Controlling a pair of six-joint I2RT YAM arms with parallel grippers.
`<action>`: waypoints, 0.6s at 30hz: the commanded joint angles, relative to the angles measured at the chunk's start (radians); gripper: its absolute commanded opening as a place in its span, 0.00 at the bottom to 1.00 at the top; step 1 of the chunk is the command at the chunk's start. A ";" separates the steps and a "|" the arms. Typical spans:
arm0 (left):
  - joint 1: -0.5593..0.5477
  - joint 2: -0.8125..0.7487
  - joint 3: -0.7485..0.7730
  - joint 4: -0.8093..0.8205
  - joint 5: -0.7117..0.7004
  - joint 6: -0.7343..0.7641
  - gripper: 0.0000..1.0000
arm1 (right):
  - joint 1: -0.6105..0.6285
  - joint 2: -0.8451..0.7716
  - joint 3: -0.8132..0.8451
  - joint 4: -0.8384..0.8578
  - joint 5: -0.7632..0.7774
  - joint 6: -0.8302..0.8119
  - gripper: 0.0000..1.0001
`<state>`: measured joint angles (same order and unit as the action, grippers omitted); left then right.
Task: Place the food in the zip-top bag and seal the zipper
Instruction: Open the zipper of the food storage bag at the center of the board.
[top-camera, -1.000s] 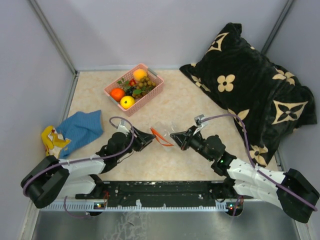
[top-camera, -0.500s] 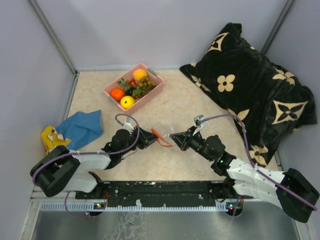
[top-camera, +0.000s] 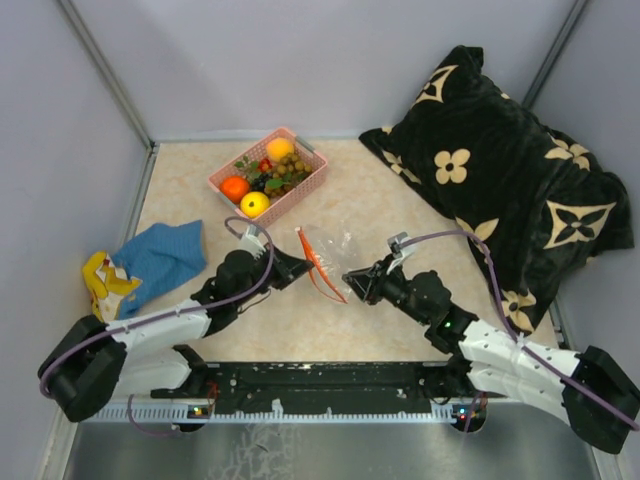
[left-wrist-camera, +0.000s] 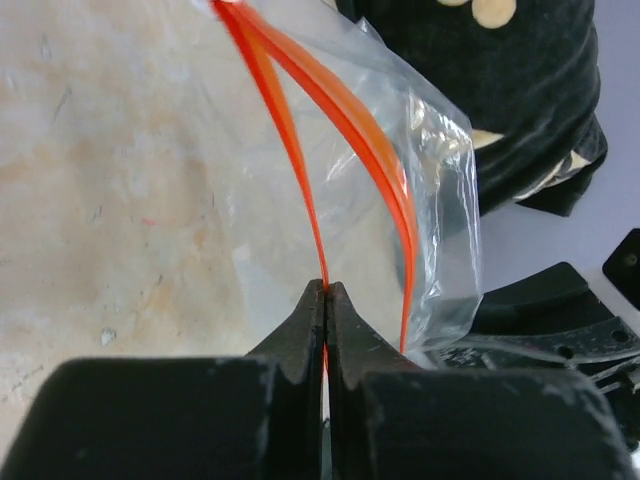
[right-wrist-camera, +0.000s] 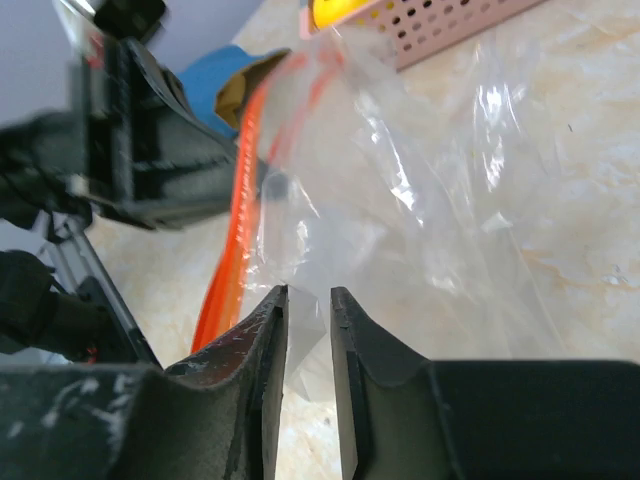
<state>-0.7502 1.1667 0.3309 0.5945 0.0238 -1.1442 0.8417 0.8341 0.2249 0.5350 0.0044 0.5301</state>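
Orange zipper (left-wrist-camera: 300, 170) is clamped in our left gripper (left-wrist-camera: 326, 300). Our right gripper (right-wrist-camera: 308, 300), barely parted around the bag (right-wrist-camera: 440, 200), may lose it.

Left tool (left-wrist-camera: 326, 298) pinched closed, right tool (right-wrist-camera: 309, 302) slightly parted

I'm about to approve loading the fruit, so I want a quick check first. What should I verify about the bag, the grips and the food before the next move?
1. Left gripper clamped on the zipper: ok, jaws shut on one strip.
2. Right gripper holding the zip-top bag: cannot tell; film lies between its fingers, but a gap shows.
3. Bag mouth open: ok, the two strips stand apart.
4. Food in the bag: not ok, it sits in the pink basket.
5. A gripper free to pick fruit: not ok, both are at the bag.
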 joint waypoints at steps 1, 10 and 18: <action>-0.014 -0.082 0.133 -0.267 -0.083 0.209 0.00 | 0.004 -0.027 0.079 -0.125 0.039 -0.061 0.28; -0.046 -0.040 0.458 -0.666 -0.153 0.542 0.00 | 0.005 -0.026 0.313 -0.453 0.059 -0.183 0.51; -0.120 0.086 0.654 -0.836 -0.271 0.682 0.00 | 0.005 0.072 0.492 -0.604 0.103 -0.228 0.62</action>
<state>-0.8490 1.2396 0.9424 -0.1497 -0.1806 -0.5377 0.8417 0.8890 0.6571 -0.0196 0.0750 0.3351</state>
